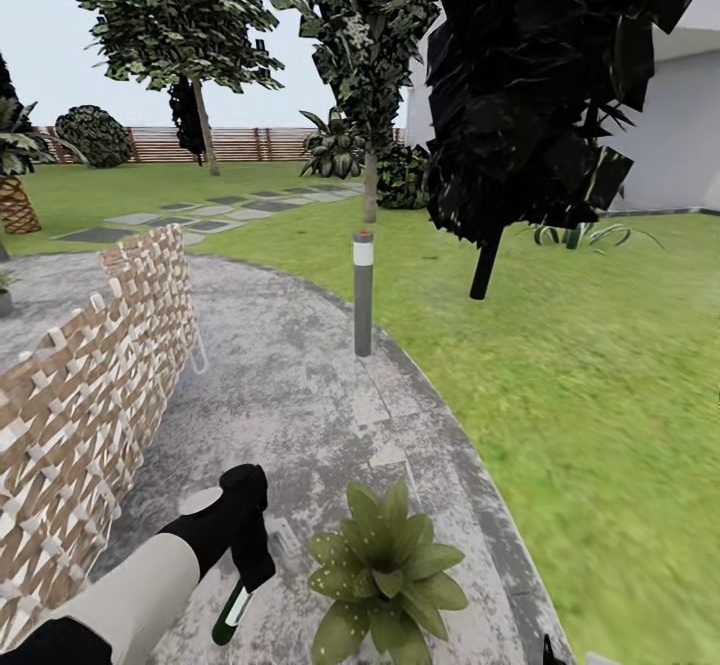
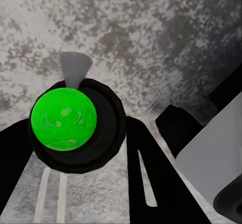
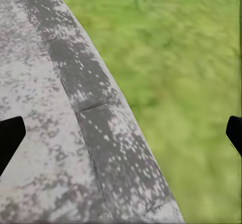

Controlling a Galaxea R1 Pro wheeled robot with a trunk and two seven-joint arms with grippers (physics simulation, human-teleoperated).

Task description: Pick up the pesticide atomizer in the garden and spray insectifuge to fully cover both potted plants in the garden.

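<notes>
In the head view, the left gripper (image 1: 243, 543) grasps the pesticide atomizer (image 1: 231, 614) above the patio (image 1: 300, 395), just left of a potted plant (image 1: 380, 570) dotted with insectifuge (image 1: 352, 577). In the left wrist view, the fingers (image 2: 146, 168) clench the atomizer. In the right wrist view, the right gripper (image 3: 121, 133) is released over the patio edge.

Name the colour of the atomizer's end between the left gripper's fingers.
Bright green, ringed in black, on the pesticide atomizer; clearest in the left wrist view.

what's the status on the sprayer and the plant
Left gripper shut on sprayer. Right gripper open, over patio edge. Plant beside sprayer, leaves speckled. Nothing between.

Left hand (image 1: 243, 545) grips atomizer (image 1: 231, 615) — beside potted plant (image 1: 383, 573).
</notes>
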